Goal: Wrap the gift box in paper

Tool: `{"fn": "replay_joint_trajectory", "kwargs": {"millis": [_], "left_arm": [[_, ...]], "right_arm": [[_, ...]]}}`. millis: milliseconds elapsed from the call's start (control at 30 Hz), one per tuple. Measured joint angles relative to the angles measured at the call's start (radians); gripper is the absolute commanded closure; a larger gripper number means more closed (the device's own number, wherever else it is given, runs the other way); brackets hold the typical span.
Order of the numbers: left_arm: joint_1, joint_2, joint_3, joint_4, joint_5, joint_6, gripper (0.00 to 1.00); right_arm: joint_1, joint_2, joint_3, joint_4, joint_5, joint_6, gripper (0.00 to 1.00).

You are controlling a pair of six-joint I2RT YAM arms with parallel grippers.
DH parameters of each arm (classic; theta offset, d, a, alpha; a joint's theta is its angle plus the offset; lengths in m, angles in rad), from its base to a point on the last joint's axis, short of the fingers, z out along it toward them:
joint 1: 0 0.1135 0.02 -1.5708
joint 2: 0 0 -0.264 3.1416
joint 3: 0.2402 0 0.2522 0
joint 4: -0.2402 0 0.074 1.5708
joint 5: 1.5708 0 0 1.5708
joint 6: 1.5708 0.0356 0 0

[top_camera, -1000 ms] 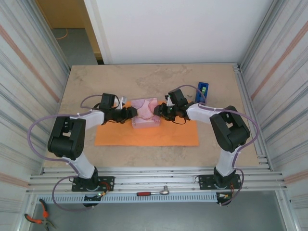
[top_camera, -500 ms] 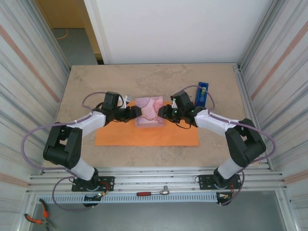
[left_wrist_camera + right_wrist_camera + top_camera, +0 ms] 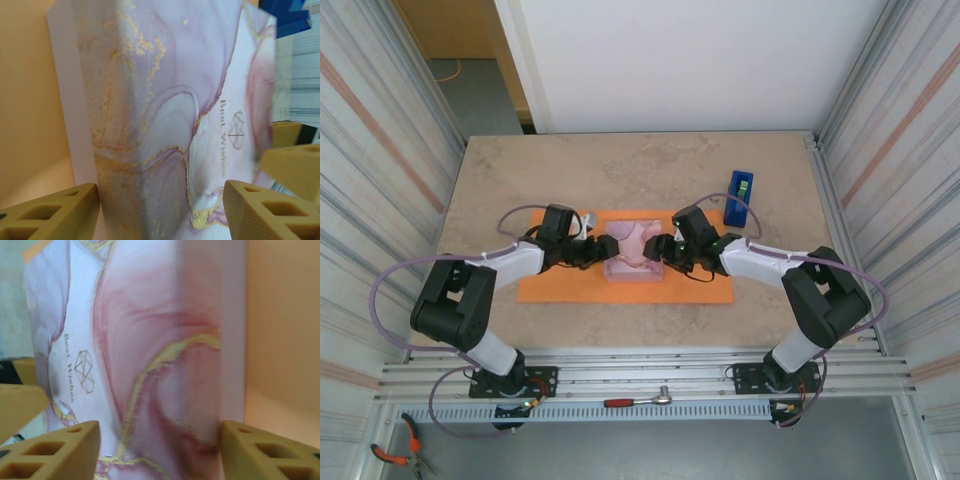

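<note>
Gift box (image 3: 632, 256) lies flat about mid-sheet on the paper (image 3: 620, 290), which sits centre-table (image 3: 620, 170), long edges parallel to the near edge.

Left gripper (image 3: 597, 250) at the box's left side, right gripper (image 3: 662, 248) at its right. On both, jaws are spread. The wrist views show tan fingers (image 3: 50, 215) straddling the box wall without clamping it (contact itself hard to judge).

Tape dispenser (image 3: 739, 197) stands just beyond the paper's far right corner.

Risks, as I judge them:
- Fingers this close may drag or skew the box as they back out, spoiling its centring.
- The thin sheet lies flat, so a finger prying at an edge may slide or crumple it.
- Both forearms overhang the sheet ends and could snag a lifted flap.
</note>
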Motion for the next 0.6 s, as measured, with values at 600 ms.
{"fn": "replay_joint_trajectory", "kwargs": {"millis": [600], "left_arm": [[-0.002,0.026,0.043,0.019,0.008,0.003,0.36]], "right_arm": [[-0.059,0.007,-0.003,0.010,-0.015,-0.005,0.55]]}}
